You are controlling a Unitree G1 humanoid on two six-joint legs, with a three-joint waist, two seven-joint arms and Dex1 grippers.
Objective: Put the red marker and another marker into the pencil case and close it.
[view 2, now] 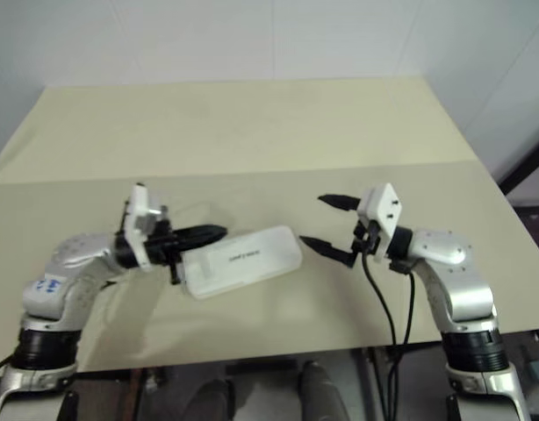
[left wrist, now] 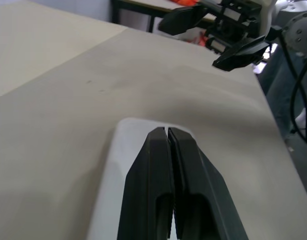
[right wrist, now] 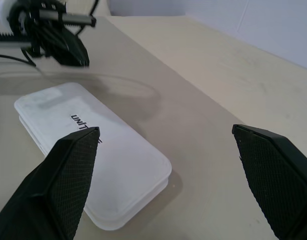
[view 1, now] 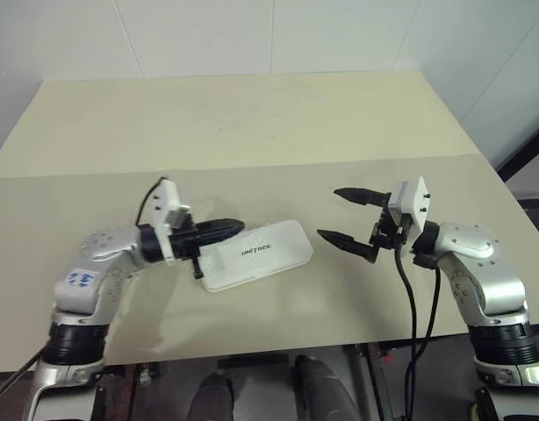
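The white pencil case (view 1: 257, 254) lies closed on the beige table (view 1: 252, 132), between the two arms. The left gripper (view 1: 237, 228), fingers pressed together and holding nothing, hovers above its left end. The right gripper (view 1: 333, 215), spread wide and empty, sits just right of the case.

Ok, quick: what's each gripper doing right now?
Left gripper: closed, holding nothing, above the closed pencil case.
Right gripper: open, holding nothing, beside the case.

Probably a lab: bare beige table (view 1: 252, 123), white panelled walls (view 1: 208, 35).
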